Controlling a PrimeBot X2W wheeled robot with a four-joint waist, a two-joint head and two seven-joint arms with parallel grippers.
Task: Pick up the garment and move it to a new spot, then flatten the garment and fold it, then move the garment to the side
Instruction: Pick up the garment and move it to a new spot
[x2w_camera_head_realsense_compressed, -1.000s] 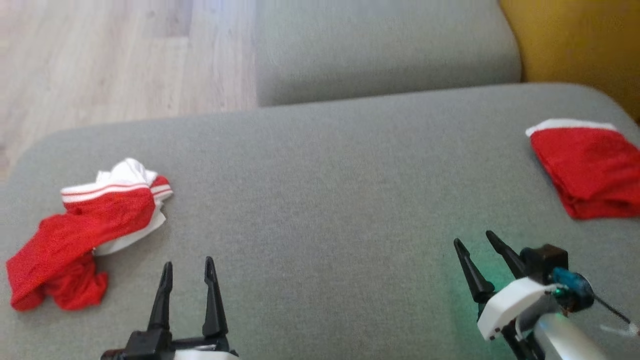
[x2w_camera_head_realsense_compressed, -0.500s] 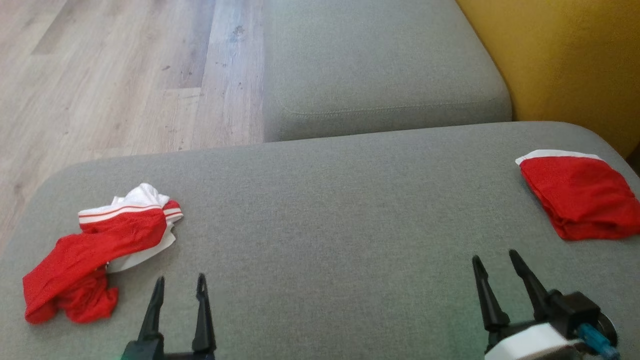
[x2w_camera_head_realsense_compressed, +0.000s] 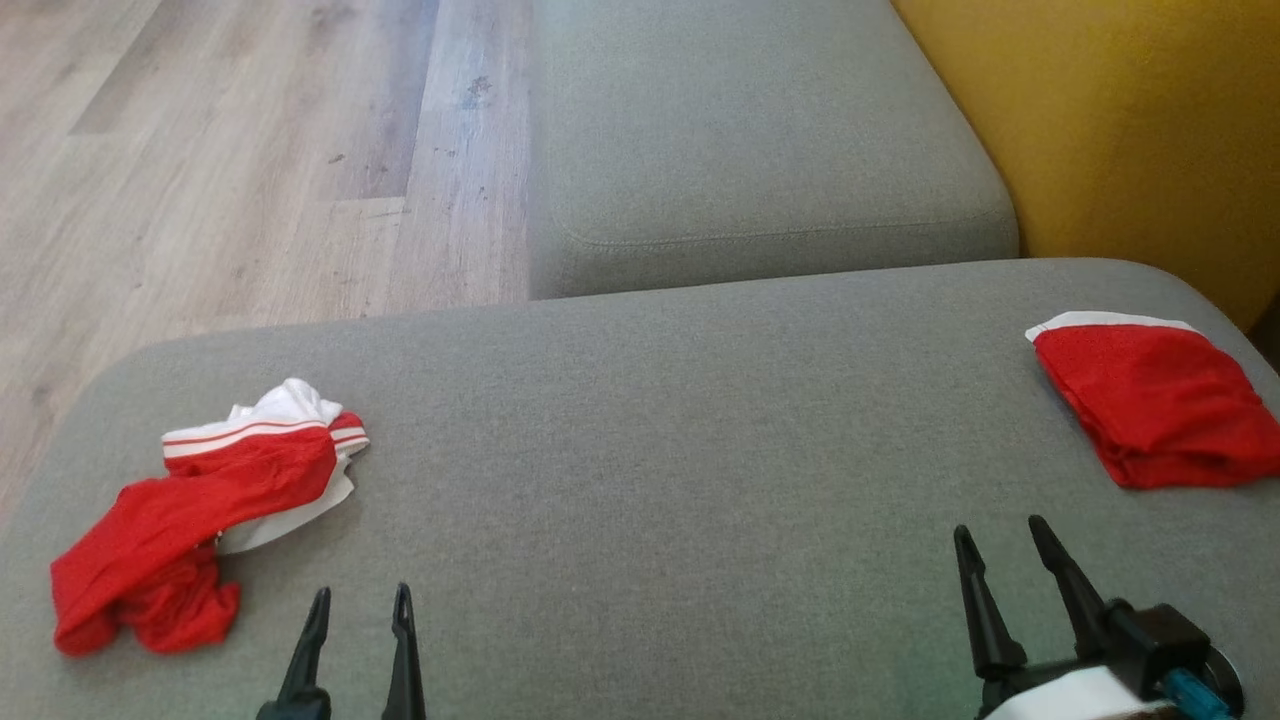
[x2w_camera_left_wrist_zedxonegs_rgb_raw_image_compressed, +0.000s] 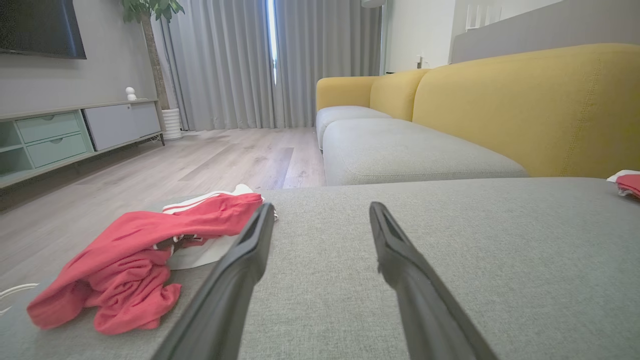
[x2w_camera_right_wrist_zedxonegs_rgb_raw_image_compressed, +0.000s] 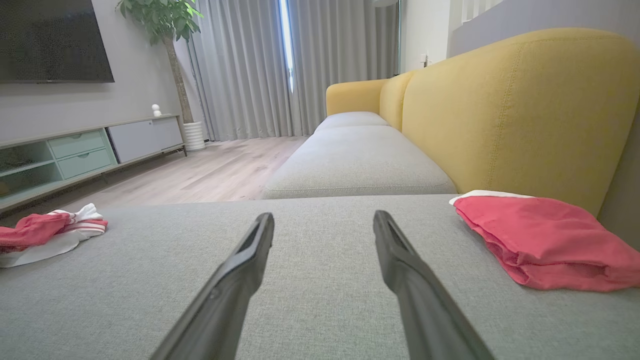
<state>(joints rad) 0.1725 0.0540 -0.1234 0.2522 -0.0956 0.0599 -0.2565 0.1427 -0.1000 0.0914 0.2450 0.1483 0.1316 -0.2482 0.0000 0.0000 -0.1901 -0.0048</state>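
Note:
A crumpled red-and-white garment (x2w_camera_head_realsense_compressed: 200, 500) lies in a heap at the left end of the grey cushion (x2w_camera_head_realsense_compressed: 650, 450). A second red garment (x2w_camera_head_realsense_compressed: 1150, 410), folded flat with a white edge, rests at the right end near the sofa back. My left gripper (x2w_camera_head_realsense_compressed: 361, 592) hovers open at the lower left, just right of the crumpled garment (x2w_camera_left_wrist_zedxonegs_rgb_raw_image_compressed: 150, 250) and not touching it. My right gripper (x2w_camera_head_realsense_compressed: 1000, 527) stands open at the lower right, short of the folded garment (x2w_camera_right_wrist_zedxonegs_rgb_raw_image_compressed: 540, 240). Both sets of fingers are bare over the cushion, as the left gripper (x2w_camera_left_wrist_zedxonegs_rgb_raw_image_compressed: 321, 206) and right gripper (x2w_camera_right_wrist_zedxonegs_rgb_raw_image_compressed: 324, 215) show.
Beyond the cushion lies another grey seat cushion (x2w_camera_head_realsense_compressed: 750, 150). The yellow sofa back (x2w_camera_head_realsense_compressed: 1120, 130) borders the right side. Wooden floor (x2w_camera_head_realsense_compressed: 200, 150) drops away past the cushion's left and far-left edges. A low TV cabinet (x2w_camera_left_wrist_zedxonegs_rgb_raw_image_compressed: 50, 135) stands across the room.
The head camera has tilted, so the whole picture has slid downward and both grippers show lower in it. Both garments lie as before, and both grippers stay open.

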